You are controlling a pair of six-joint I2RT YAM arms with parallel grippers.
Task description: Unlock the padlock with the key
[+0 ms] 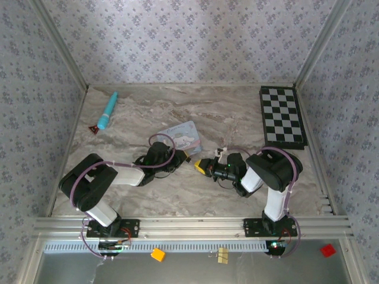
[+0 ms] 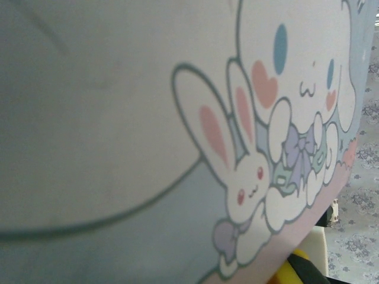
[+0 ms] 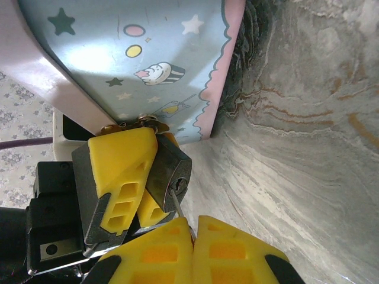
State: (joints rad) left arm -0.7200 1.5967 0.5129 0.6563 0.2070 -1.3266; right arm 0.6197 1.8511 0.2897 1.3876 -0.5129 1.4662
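The padlock (image 3: 169,170) sat just below the lower edge of the pale blue tin (image 3: 148,53), as I saw it through the right wrist camera. It was a small dark block pinched between the yellow fingers (image 3: 121,160) of the left tool (image 1: 182,157). That tool was clamped on the lock's body, one finger on each side.

My right tool (image 3: 192,234) had its two yellow fingers pressed together with no gap that I could see. The thin silvery shaft of the key (image 3: 176,204) rose from the seam between them. The key's tip met the keyhole in the end face of the lock.

The lock's long axis ran from the tin's edge toward the right tool, tilted a little. Its keyhole end faced the right tool and its other end was tucked against the tin. A bit of wavy metal showed at that far end, but I could not tell what it was.

From above, both tools met just in front of the tin on the marbled bench (image 1: 237,118).

The tin was printed with a cupcake, stars and dots. In the left wrist view it showed a white long-eared rabbit (image 2: 237,165).
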